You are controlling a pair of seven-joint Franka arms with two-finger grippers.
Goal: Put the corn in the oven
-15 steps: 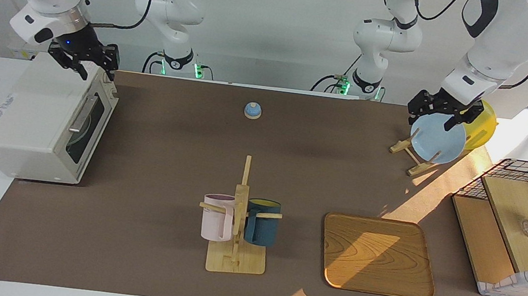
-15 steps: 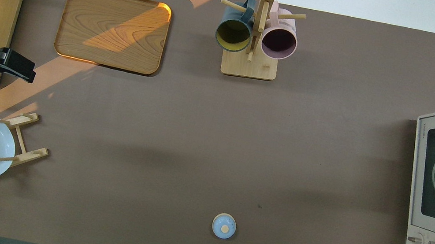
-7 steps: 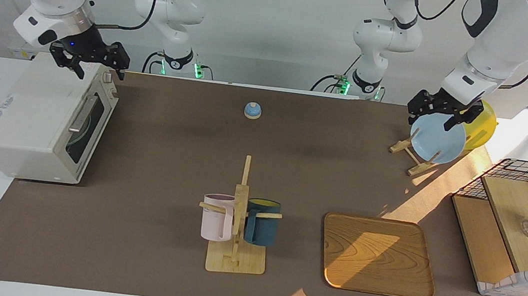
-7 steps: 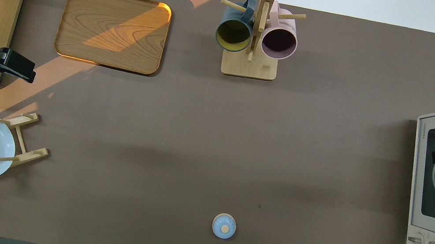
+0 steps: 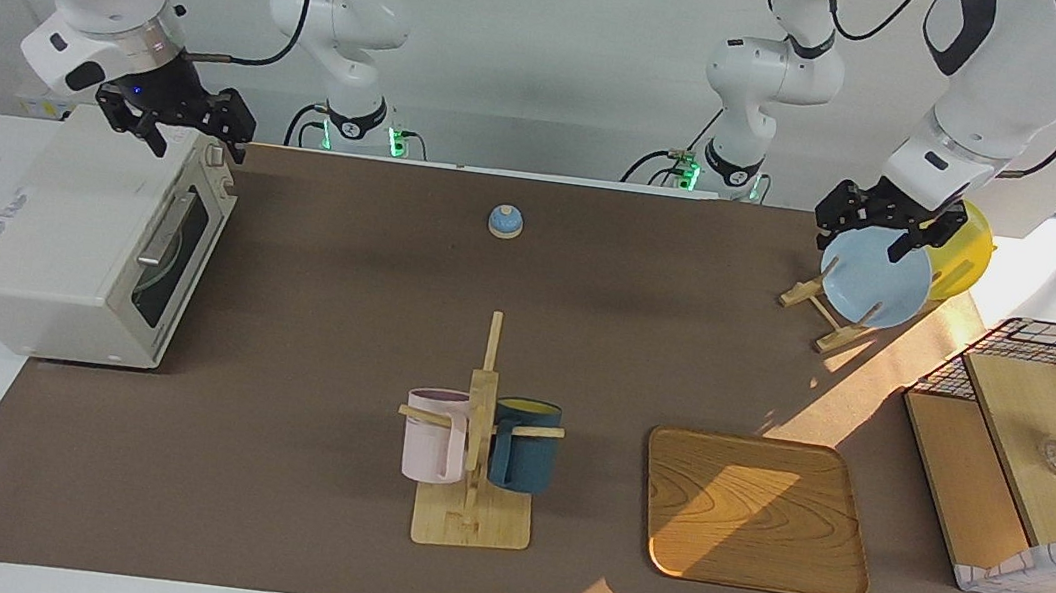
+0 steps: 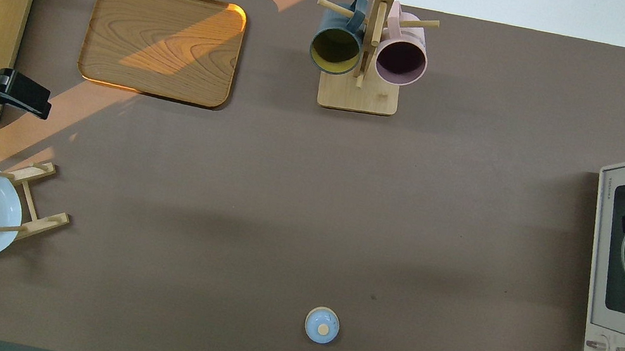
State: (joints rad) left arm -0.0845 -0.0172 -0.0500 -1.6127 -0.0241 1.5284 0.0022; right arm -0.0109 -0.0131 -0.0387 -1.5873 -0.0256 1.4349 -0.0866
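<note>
Currently my right gripper (image 5: 190, 132) hangs open, empty, over top front edge of oven (image 5: 81, 242). Oven door shut; corn not visible. Red warning sticker beside oven knobs; its text, and dark lettering on oven top, unreadable. My left gripper (image 5: 884, 229) waits open over blue plate (image 5: 877, 284).

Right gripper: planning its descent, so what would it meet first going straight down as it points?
Probably the top front edge of the boxy white toaster oven; the right gripper hangs open above it.
</note>
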